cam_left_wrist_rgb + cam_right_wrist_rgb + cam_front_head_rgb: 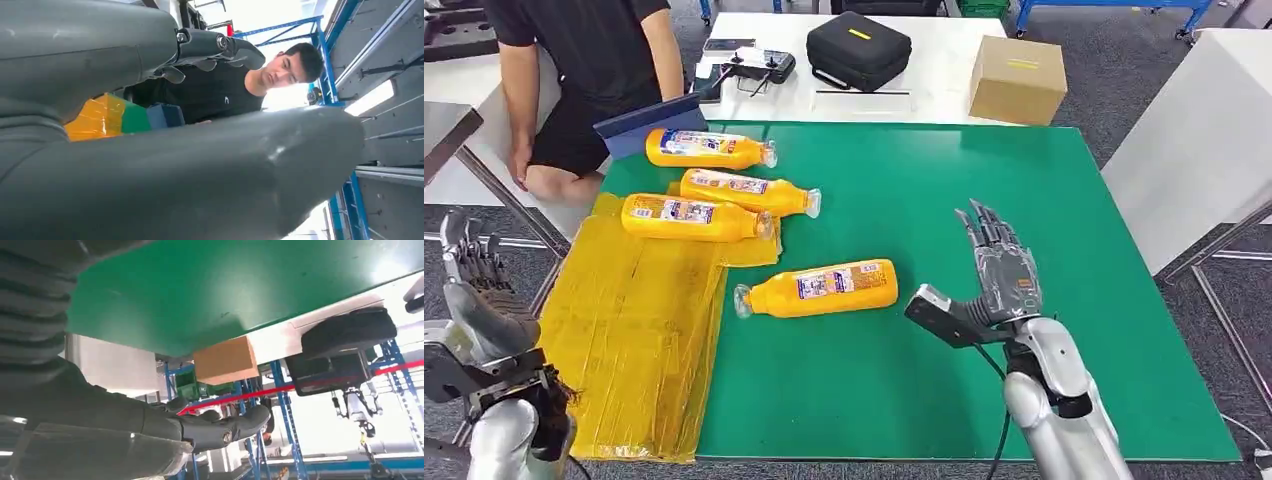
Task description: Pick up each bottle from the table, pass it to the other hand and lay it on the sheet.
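four bottles on the table, both hands empty

head view: right hand [996,275] spread flat over the green mat [1024,200], just right of a bottle [819,288] lying on the mat; three bottles [709,148] [746,191] [692,217] lie farther back, two on the yellow sheet [634,330]; left hand [474,285] holds nothing, off the table's left edge
left wrist view: fingers [220,47] apart, a person [240,87] beyond
right wrist view: fingers [220,427] extended, a box [226,360] at the mat's edge

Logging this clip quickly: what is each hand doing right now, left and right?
Left hand: open, holding nothing, off the table's left edge.
Right hand: open, fingers spread, holding nothing, above the green mat.
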